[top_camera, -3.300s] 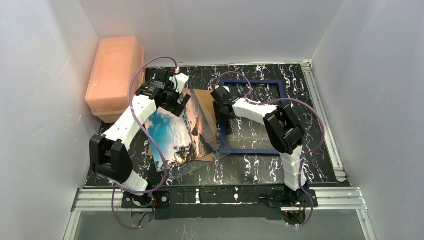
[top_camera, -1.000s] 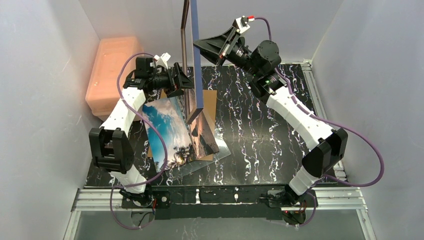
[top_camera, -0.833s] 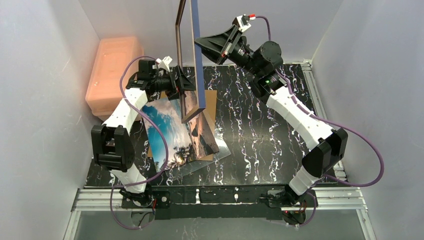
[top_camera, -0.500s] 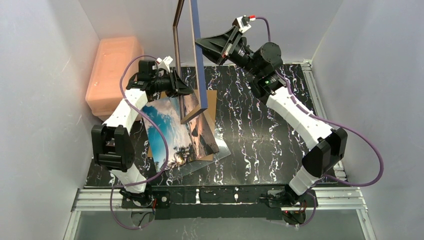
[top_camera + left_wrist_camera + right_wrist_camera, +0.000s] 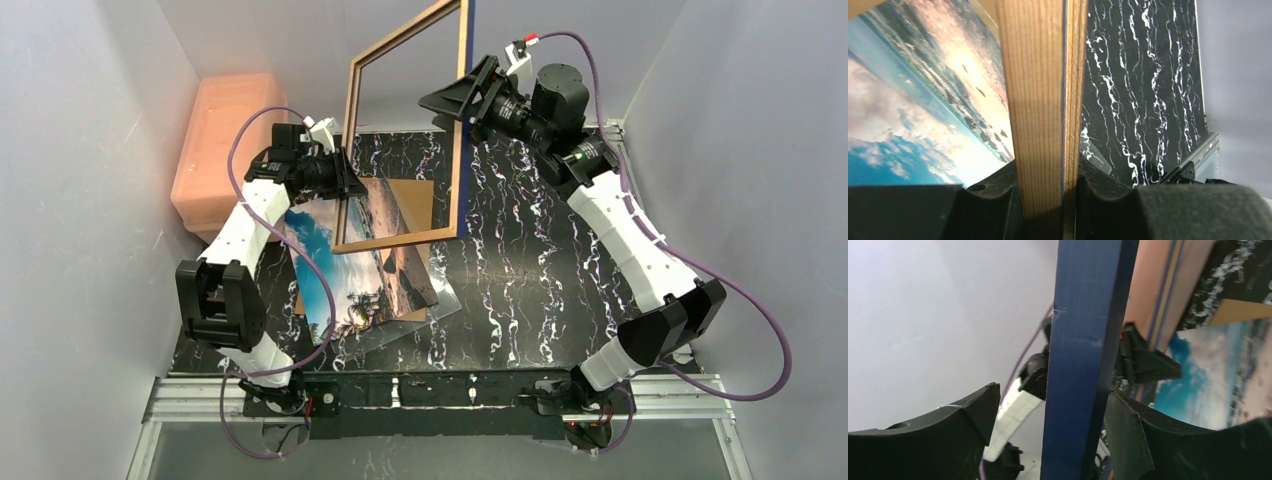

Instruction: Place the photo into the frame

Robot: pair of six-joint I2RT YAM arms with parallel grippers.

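I see the frame (image 5: 395, 240) up off the desk (image 5: 520, 260), standing on edge and tilted, its wood-brown back turned toward the top camera and its navy front facing away. The left jaws are clamped on its left rail. In the left wrist view the wooden rail (image 5: 1038, 100) sits tight between both pads, with no gap on either side.

The right jaws stand apart around the right rail. In the right wrist view the navy edge (image 5: 1083, 340) runs up between them. One finger (image 5: 938, 435) is clear of it with open space showing, and the other (image 5: 1133, 440) is just beside it; I cannot tell whether that one touches.

The photo (image 5: 345, 265) lies flat on the desk below the frame's lower rail, partly on a brown board (image 5: 415, 195), sky end toward the left arm. It is not in the frame. A pale orange box (image 5: 230, 140) sits in the far left corner.
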